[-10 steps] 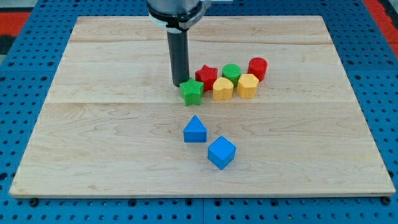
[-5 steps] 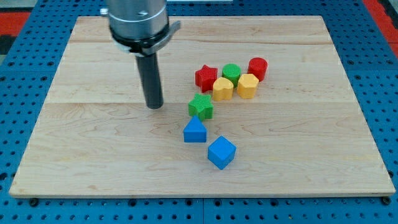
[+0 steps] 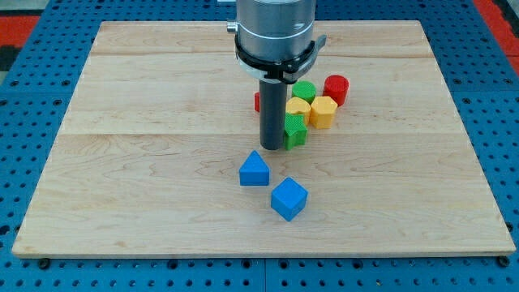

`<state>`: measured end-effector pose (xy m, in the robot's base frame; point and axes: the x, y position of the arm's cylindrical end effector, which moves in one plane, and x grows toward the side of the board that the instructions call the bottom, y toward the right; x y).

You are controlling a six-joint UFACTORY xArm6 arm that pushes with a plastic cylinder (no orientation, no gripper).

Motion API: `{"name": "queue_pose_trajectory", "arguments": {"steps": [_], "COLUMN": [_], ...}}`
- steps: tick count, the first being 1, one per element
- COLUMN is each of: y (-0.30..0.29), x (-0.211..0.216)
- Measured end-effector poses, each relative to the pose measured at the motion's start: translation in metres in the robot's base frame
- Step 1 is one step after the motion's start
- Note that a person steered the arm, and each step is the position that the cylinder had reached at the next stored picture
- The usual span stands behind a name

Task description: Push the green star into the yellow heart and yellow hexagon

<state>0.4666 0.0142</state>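
My tip (image 3: pixel 272 148) rests on the board at the left side of the green star (image 3: pixel 295 130), touching it. The green star sits just below the yellow heart (image 3: pixel 298 109) and touches it; the rod hides part of both. The yellow hexagon (image 3: pixel 323 112) lies right of the heart, up and to the right of the star.
A red star (image 3: pixel 257 101) is mostly hidden behind the rod. A green cylinder (image 3: pixel 304 91) and a red cylinder (image 3: pixel 336 88) sit above the yellow blocks. A blue triangular block (image 3: pixel 254 169) and a blue cube (image 3: pixel 289 199) lie below my tip.
My tip swung from the left of the board to the right, against the green star. The star slid right and up, from above the blue triangular block to under the yellow heart.
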Motion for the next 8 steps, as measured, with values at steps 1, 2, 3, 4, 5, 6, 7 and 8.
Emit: {"name": "queue_pose_trajectory", "arguments": {"steps": [1, 2, 3, 4, 5, 6, 7, 8], "y": [-0.008, -0.014, -0.042, -0.057, -0.056, -0.045, -0.029, -0.009], "x": [0.022, 0.033, 0.01, -0.028, -0.037, -0.023, -0.003, 0.007]}}
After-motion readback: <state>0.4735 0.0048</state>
